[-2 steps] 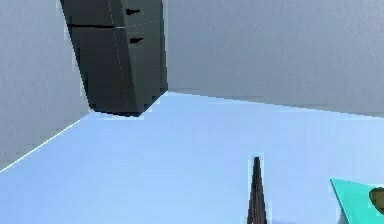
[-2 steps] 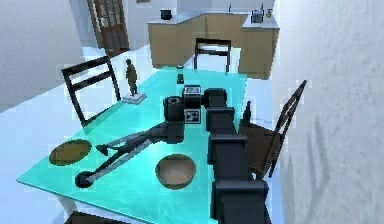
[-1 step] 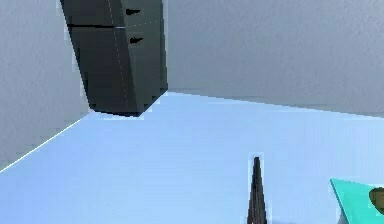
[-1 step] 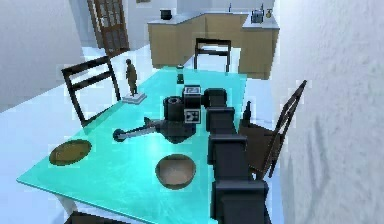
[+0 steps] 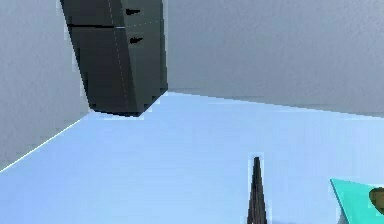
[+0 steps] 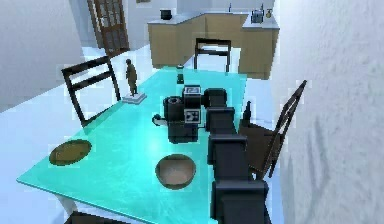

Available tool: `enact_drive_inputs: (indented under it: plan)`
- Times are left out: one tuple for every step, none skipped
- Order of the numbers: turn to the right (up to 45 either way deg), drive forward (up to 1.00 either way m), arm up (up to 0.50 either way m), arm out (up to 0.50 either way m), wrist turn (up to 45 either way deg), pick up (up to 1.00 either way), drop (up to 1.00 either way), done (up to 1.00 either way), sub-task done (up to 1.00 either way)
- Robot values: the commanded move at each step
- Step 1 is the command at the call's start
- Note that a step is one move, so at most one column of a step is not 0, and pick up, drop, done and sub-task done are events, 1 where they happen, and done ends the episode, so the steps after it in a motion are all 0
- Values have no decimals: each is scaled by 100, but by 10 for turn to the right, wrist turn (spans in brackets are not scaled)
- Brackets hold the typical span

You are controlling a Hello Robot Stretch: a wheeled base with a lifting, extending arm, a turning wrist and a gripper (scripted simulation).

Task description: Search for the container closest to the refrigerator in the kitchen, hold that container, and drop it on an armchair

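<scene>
In the forward view's upper left, a dark fridge (image 5: 115,55) is seen against the wall, on pale floor. A corner of a turquoise worktop (image 5: 350,206) is cut by the lower right edge.

In the arm side view, a brown bowl (image 6: 70,152) is set near the worktop's left corner. A small statue (image 6: 130,78) is stood farther back, and a second bowl (image 6: 175,171) is placed by the near edge. The arm (image 6: 229,152) is stretched over the worktop, with the jaws near the statue, to its right. Whether the jaws are apart, together or holding anything cannot be told. Which container is the one sought cannot be told either.
</scene>
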Motion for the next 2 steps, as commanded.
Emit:
enact_drive_inputs:
  plan:
    - [0, 0, -30, 0, 0, 0, 0, 0, 0]
    - [0, 0, 0, 0, 0, 100, 0, 0, 0]
